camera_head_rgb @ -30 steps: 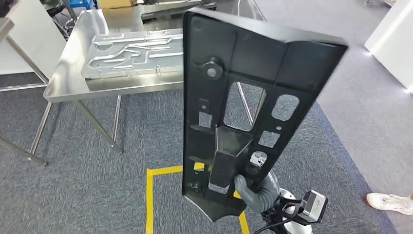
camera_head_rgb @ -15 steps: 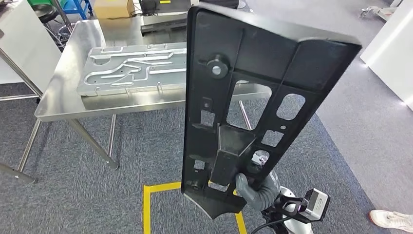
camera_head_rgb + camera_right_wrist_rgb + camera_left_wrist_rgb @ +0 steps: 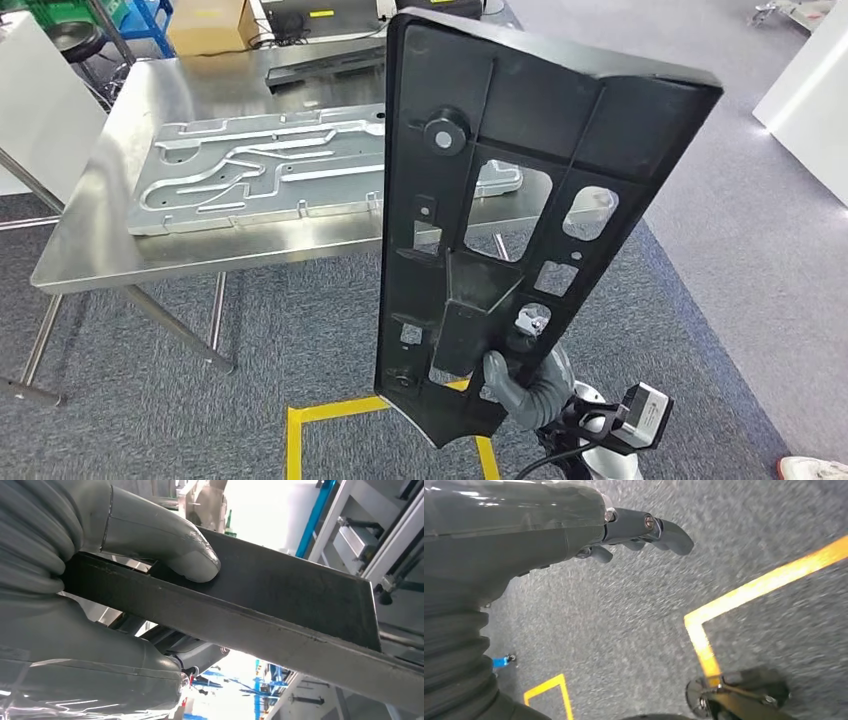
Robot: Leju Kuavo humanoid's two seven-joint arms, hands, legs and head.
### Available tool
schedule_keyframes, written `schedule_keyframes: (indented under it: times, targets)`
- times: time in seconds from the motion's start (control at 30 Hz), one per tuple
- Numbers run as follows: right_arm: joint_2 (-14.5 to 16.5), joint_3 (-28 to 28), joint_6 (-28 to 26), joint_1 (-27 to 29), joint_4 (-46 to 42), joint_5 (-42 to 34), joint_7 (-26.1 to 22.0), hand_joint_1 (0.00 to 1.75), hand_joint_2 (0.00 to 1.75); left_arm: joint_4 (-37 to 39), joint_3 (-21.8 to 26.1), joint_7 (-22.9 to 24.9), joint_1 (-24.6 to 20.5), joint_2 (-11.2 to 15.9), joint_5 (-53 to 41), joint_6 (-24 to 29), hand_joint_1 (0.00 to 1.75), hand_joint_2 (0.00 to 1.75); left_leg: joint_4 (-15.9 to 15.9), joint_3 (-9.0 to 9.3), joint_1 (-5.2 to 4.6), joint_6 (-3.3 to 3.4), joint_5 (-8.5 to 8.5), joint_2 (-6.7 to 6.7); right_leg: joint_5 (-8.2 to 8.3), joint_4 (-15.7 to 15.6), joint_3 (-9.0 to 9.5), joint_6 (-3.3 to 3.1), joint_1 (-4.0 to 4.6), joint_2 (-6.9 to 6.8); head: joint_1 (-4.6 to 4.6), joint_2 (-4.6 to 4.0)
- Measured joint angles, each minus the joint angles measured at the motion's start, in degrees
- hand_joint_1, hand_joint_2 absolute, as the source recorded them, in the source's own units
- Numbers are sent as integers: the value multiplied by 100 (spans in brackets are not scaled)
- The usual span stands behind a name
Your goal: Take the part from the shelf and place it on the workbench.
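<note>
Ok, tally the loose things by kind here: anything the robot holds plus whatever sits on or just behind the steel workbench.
Black plastic parts: 2, the black part held upright by the right hand and the long dark one lying at the back of the workbench
Aluminium plates: 1, the grooved plate lying flat on the workbench
Cardboard boxes: 1, the cardboard box behind the workbench
Other black items: 2, both behind the workbench
Total: 6

Black part (image 3: pixel 520 180), grey right hand (image 3: pixel 530 385), silver workbench (image 3: pixel 120 230), grey speckled carpet (image 3: pixel 150 400), yellow floor tape (image 3: pixel 300 425)

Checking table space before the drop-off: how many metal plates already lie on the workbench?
1. An embossed metal plate lies flat on the steel workbench, toward its front edge. The black part held upright by the right hand hides the bench's right end, so another could sit there.
</note>
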Motion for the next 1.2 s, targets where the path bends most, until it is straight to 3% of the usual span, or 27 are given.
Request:
schedule_keyframes:
  times: [0.07,0.1,0.13,0.17,0.27,0.3,0.37,0.4,0.47,0.5,0.57,0.6,0.63,0.67,0.77,0.8,0.87,0.93,0.97,1.03,1.1,1.13,1.17,1.2]
  targets:
    - [-1,1,-7,11,1,1,0,175,175,0,0,12,20,0,2,-4,0,175,390,-469,0,-25,-436,1,-128,-8,143,-12,4,18,-1,0]
    - [-2,1,-7,18,2,2,0,175,175,0,1,16,39,1,5,-7,0,175,372,-609,-1,-17,-608,1,-197,-8,227,-10,7,31,-1,0]
    - [-3,2,-7,25,3,2,0,175,175,0,1,19,58,1,9,-9,0,175,210,-681,-3,8,-653,1,-270,-9,321,-5,10,43,-1,0]
    - [-3,4,-6,30,7,2,0,175,175,0,1,20,74,1,15,-10,0,175,-78,-696,-11,50,-502,1,-345,-10,414,2,15,49,-1,0]
    - [-8,20,-4,43,33,4,1,175,175,0,1,23,107,5,29,-7,0,175,-962,-630,-73,190,612,-1,-572,-25,633,64,35,72,0,0]
    - [-10,26,-4,48,41,6,2,175,175,0,1,24,113,7,32,-5,0,175,-1086,-597,-90,215,814,-7,-616,-20,699,101,41,84,1,0]
    - [-15,33,-4,40,46,5,1,175,175,0,1,25,101,4,34,-1,0,175,-1144,-461,-87,245,790,-21,-588,75,760,180,48,94,0,0]
    - [-18,34,-4,31,46,4,1,175,175,0,1,24,91,2,35,-1,0,175,-1186,-378,-77,278,762,-26,-510,251,713,207,46,89,-1,0]
    - [-22,36,-5,14,47,3,-1,175,175,0,1,23,64,-1,36,1,0,175,-1240,-207,-60,332,699,-32,-466,826,363,247,39,75,0,0]
    - [-26,36,-5,16,48,3,0,175,175,0,1,23,57,-2,37,1,0,175,-1251,-146,-60,353,647,-32,-565,1151,117,261,38,67,1,0]
    - [-33,36,-5,29,50,4,-1,175,175,0,1,23,55,-2,37,1,0,175,-1254,-22,-61,368,523,-42,-990,1557,-350,282,40,60,1,0]
    - [-36,36,-5,35,52,4,0,175,175,0,1,23,62,-3,37,1,0,175,-1254,57,-61,368,454,-50,-1169,1579,-505,288,40,56,1,0]
    - [-37,36,-5,39,55,4,0,175,175,0,1,23,71,-5,37,1,0,175,-1254,148,-61,364,382,-58,-1225,1456,-589,289,41,54,1,0]
    - [-38,36,-7,40,57,5,1,175,175,0,1,23,78,-9,37,1,0,175,-1254,247,-63,357,308,-65,-1093,1203,-614,279,47,51,1,0]
    - [-52,37,-39,48,79,68,4,175,175,4,2,15,88,-35,46,-2,0,175,-1246,465,-81,303,91,-93,40,305,-576,173,96,57,2,0]
    - [-63,38,-70,51,87,123,4,175,175,6,3,7,84,-41,57,-3,0,175,-1251,510,-88,273,38,-103,291,176,-563,130,113,64,4,0]
    - [-92,39,-157,26,92,263,-4,175,175,6,4,-17,68,-40,89,-10,0,175,-1208,564,-102,198,38,-112,352,110,-490,60,111,77,7,0]
    - [-140,32,-267,-37,74,444,-4,175,175,5,9,-49,61,-32,127,-20,0,175,-944,487,-102,146,86,-88,327,7,-353,-8,77,77,7,0]
    - [-179,23,-328,-74,52,552,16,175,175,4,17,-63,57,-28,145,-23,0,175,-697,353,-95,119,30,-74,303,-36,-282,-34,62,73,7,0]
    - [-313,-22,-459,-142,-26,782,115,175,175,4,45,-80,52,-27,196,-26,0,175,-71,-56,-56,54,-277,-46,228,-75,-180,-61,51,63,7,0]
    - [-502,-103,-566,-200,-142,943,228,175,175,4,90,-83,58,-25,225,-27,0,175,293,-403,-10,6,-518,-26,141,-76,-93,-47,45,62,7,0]
    - [-610,-153,-606,-241,-204,983,271,175,175,4,111,-85,67,-22,228,-28,0,175,229,-461,8,-1,-452,-15,96,-75,-40,-31,38,66,7,0]
    - [-731,-208,-637,-304,-267,1006,313,175,175,4,127,-86,76,-20,228,-28,0,175,-15,-435,24,-10,-236,-6,50,-73,22,-8,26,70,7,0]
    - [-867,-267,-657,-397,-322,1006,367,175,175,5,137,-90,86,-20,228,-35,0,175,-386,-356,40,-20,83,0,2,-70,77,22,14,74,7,0]
